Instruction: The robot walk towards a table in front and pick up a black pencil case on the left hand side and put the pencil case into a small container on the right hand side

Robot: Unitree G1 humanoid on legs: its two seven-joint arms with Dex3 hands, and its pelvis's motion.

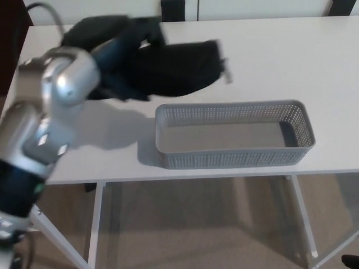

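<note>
My left hand (115, 50) is shut on the black pencil case (179, 67) and holds it in the air above the white table (269, 61). The case lies roughly level, its zipper pull dangling at its right end, just beyond the far left corner of the grey perforated container (233, 143). The container sits open near the table's front edge, with nothing inside it. My silver left forearm (50, 117) rises from the lower left. Only a dark tip of the right hand shows, at the bottom right corner.
A dark cable (45, 11) curves at the top left behind my arm. The table's white legs (95, 224) and a beige floor show below the front edge. A dark object (174, 10) stands past the far edge.
</note>
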